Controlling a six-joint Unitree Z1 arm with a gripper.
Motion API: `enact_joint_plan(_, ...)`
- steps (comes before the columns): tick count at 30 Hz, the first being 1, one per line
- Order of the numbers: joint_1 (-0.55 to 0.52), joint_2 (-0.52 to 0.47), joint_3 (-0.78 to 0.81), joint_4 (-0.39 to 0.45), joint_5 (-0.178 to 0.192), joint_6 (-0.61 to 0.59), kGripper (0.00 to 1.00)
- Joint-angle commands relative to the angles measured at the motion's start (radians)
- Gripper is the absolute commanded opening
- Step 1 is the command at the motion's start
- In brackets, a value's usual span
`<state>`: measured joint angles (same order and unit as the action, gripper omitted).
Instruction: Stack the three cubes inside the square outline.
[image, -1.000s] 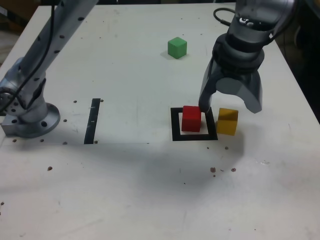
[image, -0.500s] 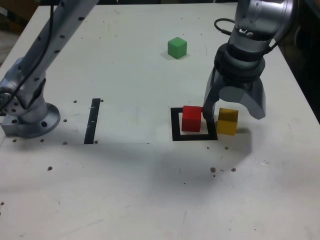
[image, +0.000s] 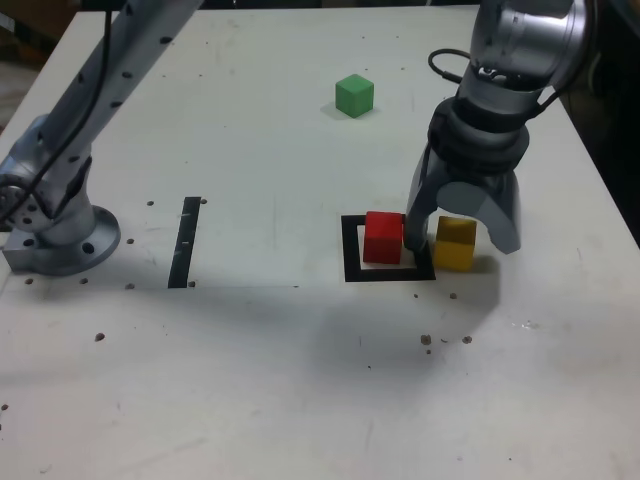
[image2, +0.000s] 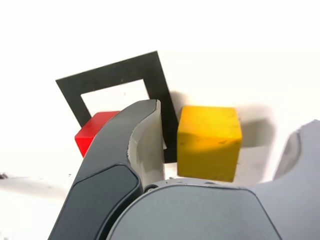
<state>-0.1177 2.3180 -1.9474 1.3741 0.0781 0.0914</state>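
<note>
My grey claw hung with its jaws spread wide on either side of the small yellow cube (gripping nothing yet), which sat just outside the thick black square outline toward the white bench's right edge in the exterior view. The small red cube stood inside that outline. The small green cube sat well apart, nearer the far edge.

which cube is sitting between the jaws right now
The yellow cube, just outside the square outline. The open jaws straddle it. The red cube sits inside the outline, and the green cube lies far off.
</note>
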Motion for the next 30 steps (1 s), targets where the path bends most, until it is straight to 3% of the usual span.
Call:
enact_joint_plan(1, 0.001, 0.011, 0.001, 0.006, -0.011, -0.002, 0.75)
enact_joint_plan(15, 0.001, 0.025, -0.042, -0.019, -0.023, 0.010, 0.35)
enact_joint_plan(30, 0.001, 0.022, -0.069, -0.023, -0.019, 0.012, 0.09)
